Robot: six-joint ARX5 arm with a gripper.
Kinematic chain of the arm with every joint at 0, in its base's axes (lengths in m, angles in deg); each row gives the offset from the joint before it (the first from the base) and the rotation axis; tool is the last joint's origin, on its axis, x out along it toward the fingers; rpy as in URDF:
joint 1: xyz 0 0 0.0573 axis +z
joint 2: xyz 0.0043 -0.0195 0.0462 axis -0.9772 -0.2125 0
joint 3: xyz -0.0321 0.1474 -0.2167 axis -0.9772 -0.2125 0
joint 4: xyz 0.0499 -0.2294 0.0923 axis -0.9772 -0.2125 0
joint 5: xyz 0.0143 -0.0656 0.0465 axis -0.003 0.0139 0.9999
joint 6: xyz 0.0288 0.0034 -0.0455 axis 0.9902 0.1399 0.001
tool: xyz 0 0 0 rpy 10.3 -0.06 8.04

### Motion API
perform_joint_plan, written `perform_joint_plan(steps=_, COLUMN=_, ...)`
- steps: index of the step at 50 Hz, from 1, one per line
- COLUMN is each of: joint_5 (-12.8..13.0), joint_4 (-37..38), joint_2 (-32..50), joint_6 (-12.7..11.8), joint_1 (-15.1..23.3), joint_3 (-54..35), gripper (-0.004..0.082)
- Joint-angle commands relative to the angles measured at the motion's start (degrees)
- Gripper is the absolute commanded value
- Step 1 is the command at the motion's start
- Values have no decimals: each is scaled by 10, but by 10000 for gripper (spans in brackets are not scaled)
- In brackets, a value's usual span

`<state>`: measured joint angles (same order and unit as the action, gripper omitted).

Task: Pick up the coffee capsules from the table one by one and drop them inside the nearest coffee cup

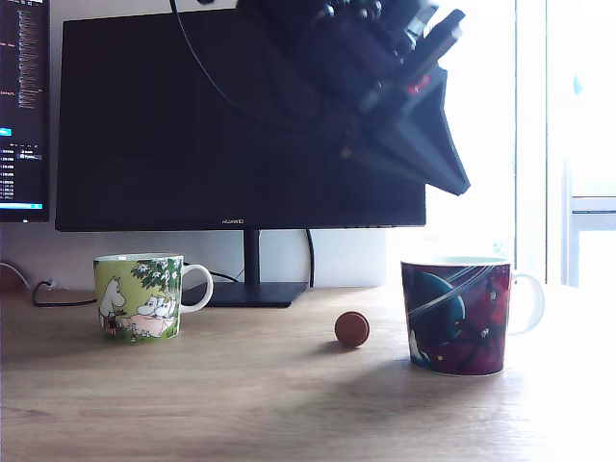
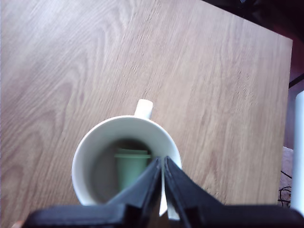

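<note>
From the wrist view, the gripper (image 2: 163, 164) hangs directly over a white-lined mug (image 2: 85, 156), its two dark fingers (image 2: 142, 183) pressed together to a thin seam with nothing between them. Inside the mug a mint-green capsule (image 2: 131, 166) lies on the bottom, so one drop looks done; any other pod in there would sit in shadow behind the fingers, and I cannot tell.

In the exterior view, nearest the camera is bare wooden table (image 1: 241, 404). Next stands the dark blue patterned mug (image 1: 457, 313) on the exterior view's right, below the raised gripper (image 1: 452, 178), which suggests it is the mug seen from the wrist. Just beside it, apart from its wall, the copper-brown capsule (image 1: 351, 328) lies on the table. Farther back on the exterior view's left stands the green cartoon mug (image 1: 140, 295), then the black monitor (image 1: 241, 125).

The step in hand appears to be the retreat after a release. The next move calls for opening the fingers, shifting toward the copper-brown capsule, and descending squarely, since it may roll. No dark grey capsule shows; the mug interiors are hidden from the exterior view, and the arm is cut off at the top.
</note>
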<state>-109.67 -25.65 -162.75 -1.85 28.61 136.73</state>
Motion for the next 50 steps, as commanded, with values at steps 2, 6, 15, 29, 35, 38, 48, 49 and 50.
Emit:
perform_joint_plan(steps=2, joint_5=0, joint_4=-2, joint_2=17, joint_6=9, joint_1=1, joint_3=-2, gripper=-19)
perform_joint_plan(steps=6, joint_5=0, joint_4=-2, joint_2=31, joint_6=13, joint_1=8, joint_3=-6, gripper=-19)
perform_joint_plan(steps=15, joint_5=1, joint_4=-7, joint_2=66, joint_6=19, joint_1=29, joint_3=-28, gripper=-19)
perform_joint_plan(steps=29, joint_5=21, joint_4=93, joint_2=148, joint_6=12, joint_1=89, joint_3=-169, gripper=-19)
perform_joint_plan(steps=35, joint_5=21, joint_4=170, joint_2=191, joint_6=7, joint_1=112, joint_3=-247, gripper=-19)
perform_joint_plan(steps=38, joint_5=22, joint_4=204, joint_2=209, joint_6=2, joint_1=121, joint_3=-285, gripper=-19)
perform_joint_plan(steps=48, joint_5=29, joint_4=295, joint_2=241, joint_6=-5, joint_1=132, joint_3=-387, gripper=-19)
perform_joint_plan(steps=49, joint_5=30, joint_4=307, joint_2=241, joint_6=-7, joint_1=132, joint_3=-396, gripper=-19)
perform_joint_plan(steps=50, joint_5=29, joint_4=316, joint_2=241, joint_6=-8, joint_1=132, joint_3=-404, gripper=-19)
